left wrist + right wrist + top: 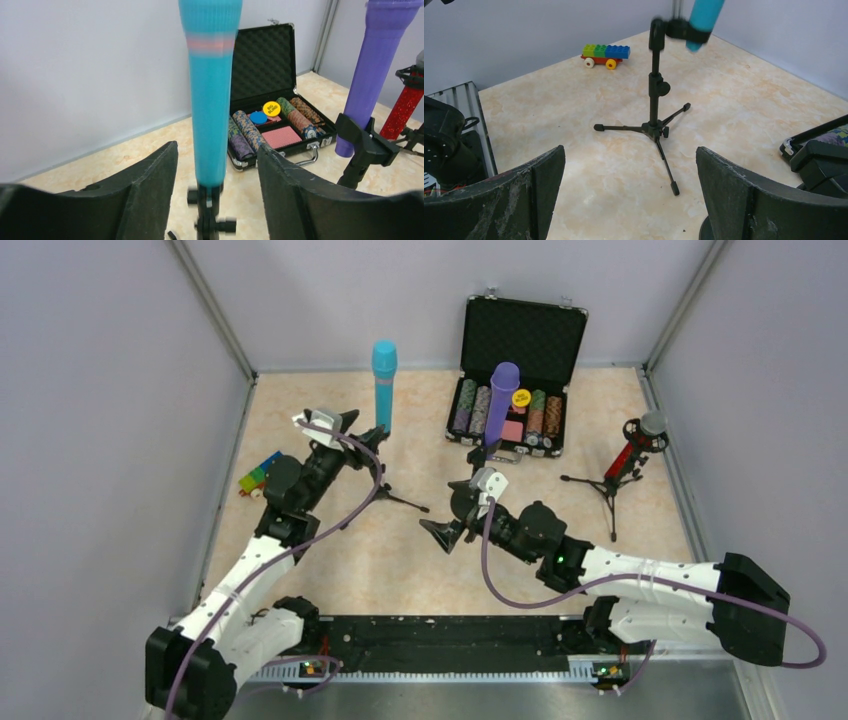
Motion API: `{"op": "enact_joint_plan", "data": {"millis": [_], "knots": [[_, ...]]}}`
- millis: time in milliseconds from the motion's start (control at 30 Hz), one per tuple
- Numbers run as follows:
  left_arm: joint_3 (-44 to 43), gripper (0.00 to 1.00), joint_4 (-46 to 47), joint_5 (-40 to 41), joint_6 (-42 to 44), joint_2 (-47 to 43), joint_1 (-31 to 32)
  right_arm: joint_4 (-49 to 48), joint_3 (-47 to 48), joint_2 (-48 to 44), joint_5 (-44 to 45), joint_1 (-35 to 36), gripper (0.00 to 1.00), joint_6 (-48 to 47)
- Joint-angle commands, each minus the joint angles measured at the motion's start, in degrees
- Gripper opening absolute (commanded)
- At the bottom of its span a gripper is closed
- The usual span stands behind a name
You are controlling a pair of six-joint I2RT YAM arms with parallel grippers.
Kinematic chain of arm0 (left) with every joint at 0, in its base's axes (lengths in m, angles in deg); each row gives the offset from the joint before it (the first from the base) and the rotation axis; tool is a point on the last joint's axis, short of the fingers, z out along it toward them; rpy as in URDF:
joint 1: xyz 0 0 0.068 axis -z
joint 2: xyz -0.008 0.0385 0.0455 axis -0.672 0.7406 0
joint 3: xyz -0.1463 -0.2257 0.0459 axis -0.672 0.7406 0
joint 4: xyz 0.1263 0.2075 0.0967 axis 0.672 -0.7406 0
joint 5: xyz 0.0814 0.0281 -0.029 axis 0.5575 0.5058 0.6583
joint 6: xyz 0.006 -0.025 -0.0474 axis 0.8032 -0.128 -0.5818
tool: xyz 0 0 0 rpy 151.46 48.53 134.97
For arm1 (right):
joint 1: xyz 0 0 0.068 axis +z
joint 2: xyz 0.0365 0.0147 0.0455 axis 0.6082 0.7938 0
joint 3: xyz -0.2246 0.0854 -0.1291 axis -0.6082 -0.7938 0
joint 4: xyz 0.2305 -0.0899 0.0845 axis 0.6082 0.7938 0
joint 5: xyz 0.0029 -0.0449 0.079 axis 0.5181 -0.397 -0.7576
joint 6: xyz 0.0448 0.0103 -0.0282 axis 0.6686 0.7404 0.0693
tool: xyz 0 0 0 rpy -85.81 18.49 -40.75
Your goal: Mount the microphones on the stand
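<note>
The teal-blue microphone (384, 385) stands upright in the clip of the left tripod stand (398, 499). My left gripper (362, 437) is open around its lower end. In the left wrist view the teal shaft (210, 115) rises between the fingers (150, 190) with a gap on each side. The purple microphone (500, 400) sits tilted in a second stand's clip (367, 147). The glittery red microphone (632, 452) rests on the right tripod (608, 490). My right gripper (450, 522) is open and holds nothing, high over the table's middle and facing the left stand (655, 125).
An open black case of poker chips (515, 390) stands at the back, just behind the purple microphone. A toy brick car (258, 478) lies by the left wall. The tripod legs spread over the floor near both grippers.
</note>
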Motion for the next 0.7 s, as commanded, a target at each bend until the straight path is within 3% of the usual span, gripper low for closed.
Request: {"op": "enact_joint_plan", "data": {"millis": [0, 133, 667], "knots": [[-0.5, 0.70, 4.0, 0.2, 0.6, -2.3, -0.3, -3.1, 0.2, 0.3, 0.7, 0.4, 0.99, 0.6], [-1.9, 0.76, 1.9, -0.1, 0.9, -2.4, -0.3, -3.1, 0.1, 0.3, 0.6, 0.4, 0.99, 0.5], [-1.4, 0.82, -2.0, 0.0, 0.0, -4.9, -0.2, -3.0, 0.4, 0.6, 0.5, 0.4, 0.99, 0.5]]}}
